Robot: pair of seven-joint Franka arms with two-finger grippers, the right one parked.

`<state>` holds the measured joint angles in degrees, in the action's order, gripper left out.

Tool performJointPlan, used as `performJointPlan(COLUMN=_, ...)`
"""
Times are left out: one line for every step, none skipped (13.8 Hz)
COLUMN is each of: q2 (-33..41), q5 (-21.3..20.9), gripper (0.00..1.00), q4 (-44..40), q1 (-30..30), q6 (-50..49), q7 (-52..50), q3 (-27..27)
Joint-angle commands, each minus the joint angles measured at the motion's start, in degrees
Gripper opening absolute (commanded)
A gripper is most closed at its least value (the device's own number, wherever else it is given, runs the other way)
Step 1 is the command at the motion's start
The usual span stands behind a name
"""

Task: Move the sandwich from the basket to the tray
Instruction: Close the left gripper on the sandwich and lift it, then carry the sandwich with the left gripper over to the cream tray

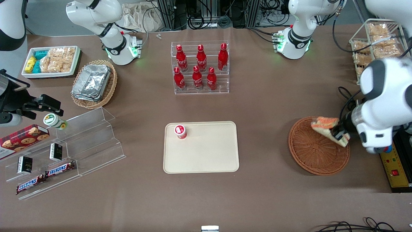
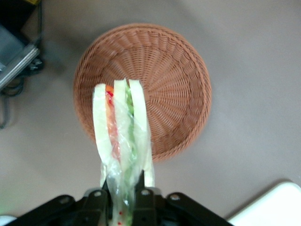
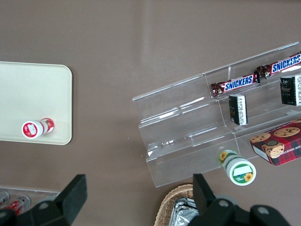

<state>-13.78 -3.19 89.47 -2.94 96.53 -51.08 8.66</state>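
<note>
Brown table; end effector clamps sandwich above basket.

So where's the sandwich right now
The sandwich is held in the left arm's gripper, lifted above the basket at the working arm's end of the table; it is not yet over the tray.

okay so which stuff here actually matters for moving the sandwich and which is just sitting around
Matters: sandwich, clamped in the left gripper above the basket; tray, where it goes.

Just lying about: small red-capped cup on the tray, cola bottles, foil containers, Snickers bars, cookie box.
</note>
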Motion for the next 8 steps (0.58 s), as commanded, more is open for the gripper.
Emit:
performJointPlan(q2=-0.82, q5=-0.42, gripper=0.00, q4=-10.25, q1=0.21, q6=-10.72, q7=1.14, q3=2.76)
performJointPlan(q2=-0.11, q5=-0.07, gripper=0.00, q4=-11.84, q1=0.13, q6=-12.58, q7=4.99, q3=3.12)
performJointPlan(q2=1.11, q5=1.76, gripper=0.00, q4=-11.95, q1=0.12, q6=-13.64, q7=9.29, q3=3.03)
performJointPlan(q2=1.47, q5=2.65, gripper=0.00, q4=-11.77, q1=0.30, q6=-14.00, q7=12.81, q3=3.03)
performJointPlan(q2=1.56, q5=3.01, gripper=0.00, q4=-11.77, q1=0.30, q6=-14.44, q7=16.33, q3=3.73)
performJointPlan(q2=1.39, q5=3.01, gripper=0.00, q4=-11.95, q1=0.30, q6=-15.14, q7=19.15, q3=5.56)
performJointPlan(q2=1.21, q5=3.01, gripper=0.00, q4=-11.95, q1=0.30, q6=-15.32, q7=19.96, q3=7.50)
performJointPlan(q2=1.12, q5=2.92, gripper=0.00, q4=-12.04, q1=0.30, q6=-15.32, q7=20.05, q3=9.52)
